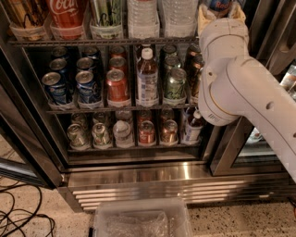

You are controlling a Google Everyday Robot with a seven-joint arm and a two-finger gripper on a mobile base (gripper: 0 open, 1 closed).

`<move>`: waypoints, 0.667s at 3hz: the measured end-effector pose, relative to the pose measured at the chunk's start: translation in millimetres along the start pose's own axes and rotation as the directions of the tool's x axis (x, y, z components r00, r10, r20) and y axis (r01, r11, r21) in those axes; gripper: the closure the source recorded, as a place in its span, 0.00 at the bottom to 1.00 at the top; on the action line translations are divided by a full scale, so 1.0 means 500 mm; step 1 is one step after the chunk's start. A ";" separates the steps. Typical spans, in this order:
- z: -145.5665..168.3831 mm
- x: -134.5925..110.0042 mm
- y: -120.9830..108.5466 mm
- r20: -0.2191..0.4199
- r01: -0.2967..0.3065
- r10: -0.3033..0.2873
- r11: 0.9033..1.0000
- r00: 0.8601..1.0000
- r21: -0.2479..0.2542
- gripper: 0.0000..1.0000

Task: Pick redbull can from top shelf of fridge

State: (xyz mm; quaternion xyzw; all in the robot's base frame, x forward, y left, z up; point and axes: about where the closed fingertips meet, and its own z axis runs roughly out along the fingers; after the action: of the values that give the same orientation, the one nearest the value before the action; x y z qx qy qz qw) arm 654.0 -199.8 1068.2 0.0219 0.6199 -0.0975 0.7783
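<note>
Cream-coloured parts of the gripper (221, 14) are seen at the upper edge of the view, at the right end of the top shelf (92, 41). The redbull can (216, 4) is framed between them, so the can is placed within the gripper rather than beside it; whether it is clamped cannot be told. Only a small piece of the can is shown, dark blue with a touch of red. The rest is cut off by the upper edge or hidden by the gripper. Just to the left of the gripper two clear water bottles (178, 16) are stood in their trays, and further left a pale green-marked can (106, 14) and a red Coca-Cola can (67, 14) are lined up. To the right the gripper is bounded closely by the dark door post (266, 28) of the fridge (152, 178). The white arm (245, 88) is raised from the lower right across the right ends of the middle rack (115, 109) and the lower rack (129, 147), so the cans there are partly covered. On the speckled floor a clear plastic bin (143, 220) is set near the louvred steel base, and black cables (18, 210) are spread at the lower left, beside the dark edge of an opened door (21, 169).
</note>
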 end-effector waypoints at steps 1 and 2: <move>0.015 0.005 -0.001 -0.001 0.013 -0.013 1.000 1.000 0.009 0.43; 0.038 0.004 0.003 0.005 0.026 -0.026 1.000 1.000 0.013 0.43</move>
State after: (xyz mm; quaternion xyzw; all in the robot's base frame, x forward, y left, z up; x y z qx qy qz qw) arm 673.2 -201.4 1070.4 0.0185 0.6175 -0.1115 0.7784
